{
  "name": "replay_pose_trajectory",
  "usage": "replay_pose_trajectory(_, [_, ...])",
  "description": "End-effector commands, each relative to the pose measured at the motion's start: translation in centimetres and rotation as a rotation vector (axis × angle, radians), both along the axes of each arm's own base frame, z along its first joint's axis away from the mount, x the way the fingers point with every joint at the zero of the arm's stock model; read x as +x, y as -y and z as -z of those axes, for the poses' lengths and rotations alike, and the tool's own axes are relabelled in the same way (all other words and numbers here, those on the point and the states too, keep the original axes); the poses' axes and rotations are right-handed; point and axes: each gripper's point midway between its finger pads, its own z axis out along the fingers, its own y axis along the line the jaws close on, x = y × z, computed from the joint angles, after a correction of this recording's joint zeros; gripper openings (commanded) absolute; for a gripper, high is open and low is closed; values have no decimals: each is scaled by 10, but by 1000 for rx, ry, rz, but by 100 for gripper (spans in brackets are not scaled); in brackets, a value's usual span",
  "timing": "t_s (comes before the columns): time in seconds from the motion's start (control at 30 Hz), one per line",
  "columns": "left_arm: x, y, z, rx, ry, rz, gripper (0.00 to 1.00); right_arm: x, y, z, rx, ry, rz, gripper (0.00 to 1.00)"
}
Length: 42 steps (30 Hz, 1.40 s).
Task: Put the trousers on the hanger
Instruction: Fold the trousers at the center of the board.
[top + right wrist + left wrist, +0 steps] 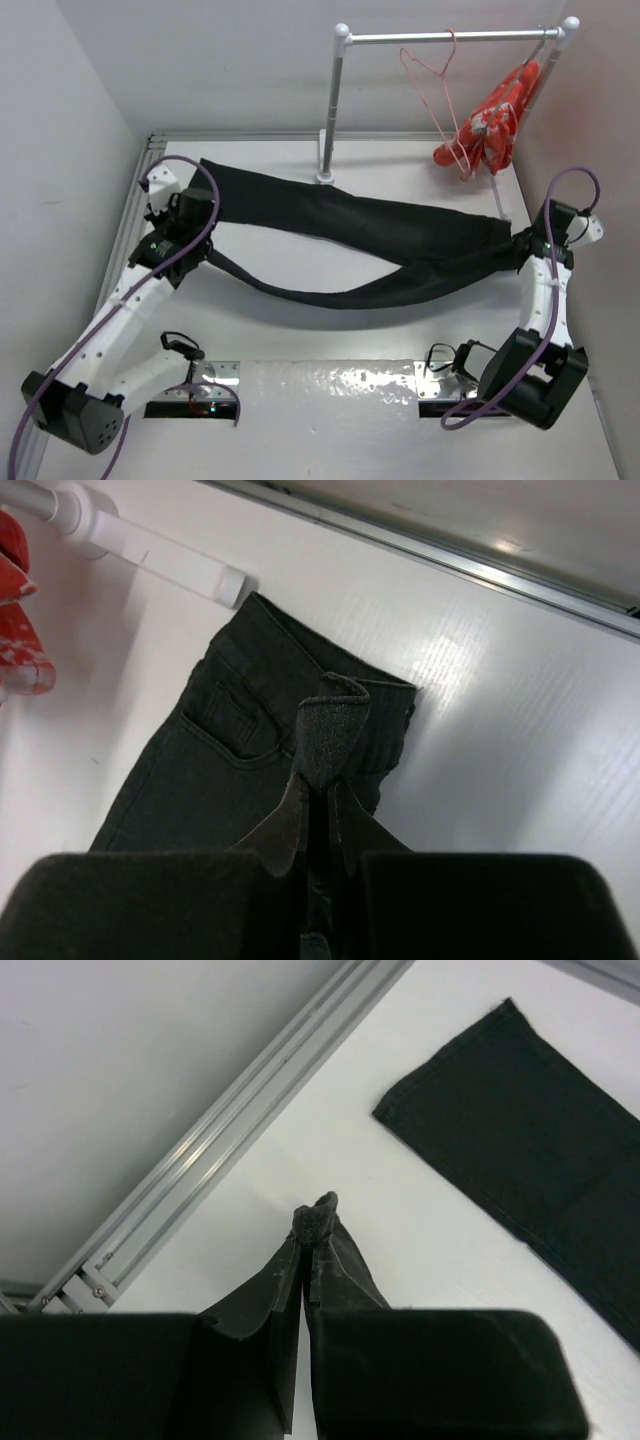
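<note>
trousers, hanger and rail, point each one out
trousers [400,228]: top external view, middle of the upper leg.
hanger [441,72]: top external view, wire neck under the hook.
rail [390,39]: top external view, horizontal bar left of the hanger.

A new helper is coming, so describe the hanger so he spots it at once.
Look at the white rail standing at the table's far edge. Two things hang from it: the hanger near the middle, a red bundle at the right end. The hanger is a bare, thin pink wire triangle with a small hook; the bundle is bunched, bright and white-marked.
</note>
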Motion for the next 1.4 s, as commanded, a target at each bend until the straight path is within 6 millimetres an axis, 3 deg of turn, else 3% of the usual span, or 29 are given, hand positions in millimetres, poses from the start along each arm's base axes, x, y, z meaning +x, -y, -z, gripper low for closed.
replay_pose_trajectory(0.0, [28,-16,-44,-93,146,-22,0,32,9,-31,-42,96,-43,0])
replay_pose_trajectory(0.13, [49,-29,-18,-103,33,-85,0,41,7,-21,-10,94,-66,0])
replay_pose_trajectory(0.27, [51,-43,-3,-137,36,-117,0,33,5,-20,-19,93,-55,0])
replay_pose_trajectory(0.33, [58,-61,1,-147,29,-157,0,32,4,-26,-41,143,-57,0])
replay_pose_trajectory(0.4, [70,-61,14,-150,-29,-166,0,36,4,-21,-28,130,-63,0])
replay_pose_trajectory(0.47, [82,-60,12,-160,-24,-165,0,48,4,-28,-12,131,-90,0])
replay_pose_trajectory(0.5, [90,-58,17,-166,-31,-159,0,51,4,-17,8,90,-99,0])
replay_pose_trajectory(0.6, [107,-59,18,-158,-36,-157,0,65,8,-20,-6,90,-102,0])
replay_pose_trajectory(0.63, [110,-60,20,-153,-52,-161,0,67,8,-11,9,68,-103,0])
replay_pose_trajectory(0.67, [117,-61,12,-150,-40,-169,0,70,7,-8,11,62,-105,0])
replay_pose_trajectory(0.7, [120,-62,23,-138,-86,-180,0,76,7,-12,-3,69,-111,0])
replay_pose_trajectory(1.0, [159,-71,42,-73,-168,-200,0,111,10,-9,-49,23,-131,0])
replay_pose_trajectory(1.03, [163,-82,37,-73,-155,-224,0,114,10,-8,-49,23,-133,0])
replay_pose_trajectory(1.1, [172,-85,48,-72,-186,-229,0,124,12,-4,-52,14,-138,0])
replay_pose_trajectory(1.13, [181,-86,40,-73,-169,-229,0,127,13,-1,-51,5,-140,0])
replay_pose_trajectory(1.17, [186,-86,51,-74,-200,-227,0,135,15,2,-48,-8,-144,0])
replay_pose_trajectory(1.23, [200,-85,45,-81,-173,-220,0,141,17,8,-43,-21,-145,0])
replay_pose_trajectory(1.3, [214,-85,55,-80,-186,-212,0,151,19,15,-33,-33,-150,0])
replay_pose_trajectory(1.33, [225,-86,44,-82,-159,-213,0,154,20,18,-31,-37,-150,0])
replay_pose_trajectory(1.37, [230,-87,64,-74,-214,-217,0,160,23,21,-31,-41,-151,0])
